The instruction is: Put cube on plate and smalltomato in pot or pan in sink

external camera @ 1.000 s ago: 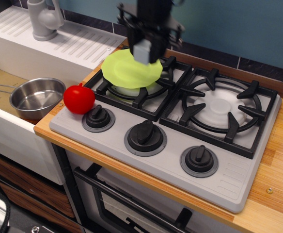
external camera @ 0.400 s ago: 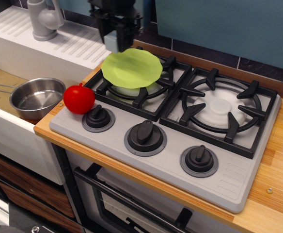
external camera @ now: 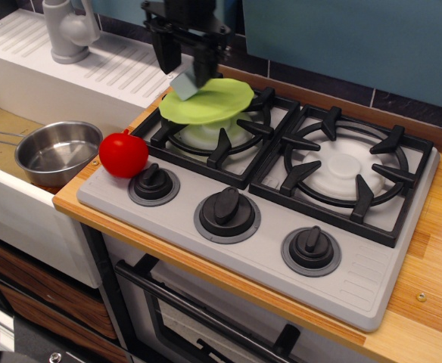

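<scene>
The pale grey-blue cube (external camera: 184, 86) lies tilted on the left rim of the lime-green plate (external camera: 213, 102), which rests on the rear left burner grate. My black gripper (external camera: 184, 72) hovers right above the cube with its fingers spread apart and the cube just below the fingertips. The red smalltomato (external camera: 122, 153) sits on the front left corner of the stove. The steel pan (external camera: 57, 152) stands empty in the tan basin of the white sink (external camera: 24, 79), with its handle pointing left.
The grey faucet (external camera: 68, 29) stands on the ribbed drainboard at the back left. Three black knobs (external camera: 227, 207) line the stove front. The right burner grate (external camera: 346, 166) is bare. A blue wall runs behind the stove.
My gripper carried the cube left from above the plate's back, then came down at the plate's left rim. The cube now rests tilted on the plate, which has shifted and tipped a little.
</scene>
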`<control>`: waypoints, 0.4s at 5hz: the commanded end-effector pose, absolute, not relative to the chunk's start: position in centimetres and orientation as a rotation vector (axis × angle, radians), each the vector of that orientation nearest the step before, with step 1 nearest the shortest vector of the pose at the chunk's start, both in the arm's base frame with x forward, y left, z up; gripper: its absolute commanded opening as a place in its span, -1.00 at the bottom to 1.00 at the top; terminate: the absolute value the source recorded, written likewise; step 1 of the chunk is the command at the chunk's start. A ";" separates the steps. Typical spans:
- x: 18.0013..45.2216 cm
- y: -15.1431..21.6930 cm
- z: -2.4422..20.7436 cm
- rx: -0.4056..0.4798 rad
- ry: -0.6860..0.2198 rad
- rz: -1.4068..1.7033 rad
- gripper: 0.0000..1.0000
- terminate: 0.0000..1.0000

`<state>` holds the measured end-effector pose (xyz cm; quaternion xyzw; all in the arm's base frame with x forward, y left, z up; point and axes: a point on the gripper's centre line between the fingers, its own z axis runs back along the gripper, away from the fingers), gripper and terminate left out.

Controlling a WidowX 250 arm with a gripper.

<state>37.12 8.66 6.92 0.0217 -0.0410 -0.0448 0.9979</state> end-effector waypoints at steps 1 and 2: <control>37.6 7.2 9.8 0.079 -0.124 -0.057 1.00 -1.00; 37.1 7.0 10.5 0.076 -0.110 -0.060 1.00 -1.00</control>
